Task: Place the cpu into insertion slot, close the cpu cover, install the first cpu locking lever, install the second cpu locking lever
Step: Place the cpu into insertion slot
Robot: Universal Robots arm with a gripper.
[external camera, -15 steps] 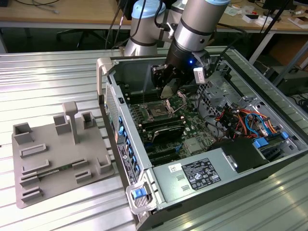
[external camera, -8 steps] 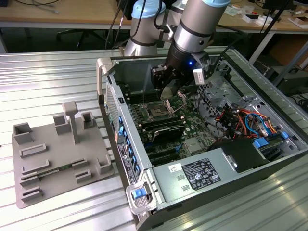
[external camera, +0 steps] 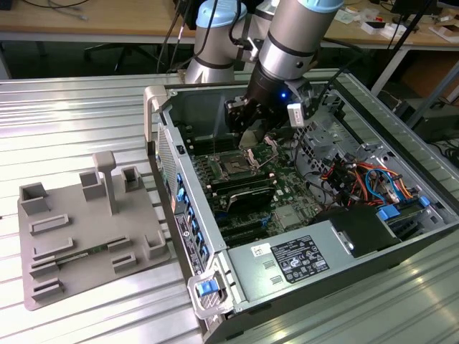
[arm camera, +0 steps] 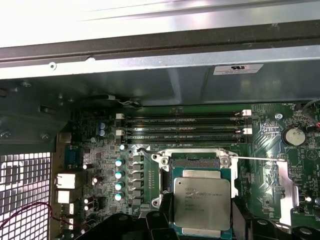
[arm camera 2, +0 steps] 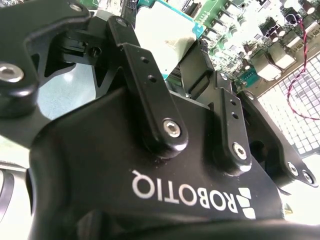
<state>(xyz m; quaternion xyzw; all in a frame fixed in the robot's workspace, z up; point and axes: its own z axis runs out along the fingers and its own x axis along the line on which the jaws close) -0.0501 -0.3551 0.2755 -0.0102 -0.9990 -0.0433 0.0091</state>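
Observation:
My gripper [external camera: 252, 135] hangs inside the open computer case, just above the motherboard. In the first wrist view its dark fingers [arm camera: 167, 216] flank the cpu [arm camera: 201, 202], a silver-topped square on a green base, and the gripper [arm camera: 202, 221] is shut on it. The second wrist view shows the cpu [arm camera 2: 160, 27] from below, clamped in the gripper [arm camera 2: 162, 47]. The insertion slot [arm camera: 195, 162] lies open with its dark pin field showing just beyond the chip; in the exterior view the insertion slot [external camera: 235, 166] sits below the gripper. The cpu cover [arm camera: 287, 192] is swung open beside it. A thin lever wire [arm camera: 255, 159] sticks out sideways.
Long black memory slots [arm camera: 185, 125] run behind the socket, with the case wall [arm camera: 150, 85] beyond them. A power supply [external camera: 294, 258] and coloured cables [external camera: 366, 179] occupy the case's right end. A grey fixture plate [external camera: 86, 236] lies on the table at the exterior view's left.

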